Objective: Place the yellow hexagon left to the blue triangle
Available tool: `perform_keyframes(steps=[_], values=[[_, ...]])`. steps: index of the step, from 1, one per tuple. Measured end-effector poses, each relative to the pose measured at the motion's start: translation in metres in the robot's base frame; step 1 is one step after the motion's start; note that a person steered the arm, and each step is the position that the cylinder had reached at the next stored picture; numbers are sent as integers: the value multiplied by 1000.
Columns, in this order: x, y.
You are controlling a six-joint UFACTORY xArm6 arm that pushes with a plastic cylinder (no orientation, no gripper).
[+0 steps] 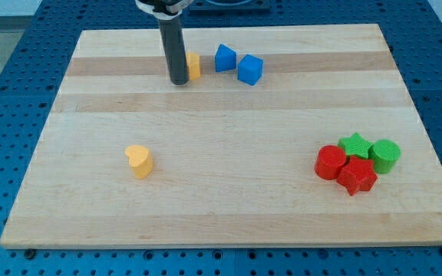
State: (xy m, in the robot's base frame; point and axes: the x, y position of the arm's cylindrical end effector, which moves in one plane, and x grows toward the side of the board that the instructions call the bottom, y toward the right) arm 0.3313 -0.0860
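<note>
Right now my tip [179, 80] is pressing against the left side of the yellow hexagon [194, 66], which is sitting just left of the blue triangle [225, 58]; I have no fingers. Pushing further is risking knocking the triangle into the blue cube [250, 69].

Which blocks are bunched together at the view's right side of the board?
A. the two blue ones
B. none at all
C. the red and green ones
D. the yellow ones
C, because the red cylinder, red star, green star and green cylinder sit packed in one cluster there, while the blue and yellow blocks lie elsewhere.
</note>
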Motion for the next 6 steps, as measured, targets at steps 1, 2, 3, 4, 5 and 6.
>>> perform_keyframes(steps=[1, 2, 3, 4, 5, 6], values=[[0, 1], [0, -8], [1, -33], [-26, -42], [-34, -41], [-34, -30]])
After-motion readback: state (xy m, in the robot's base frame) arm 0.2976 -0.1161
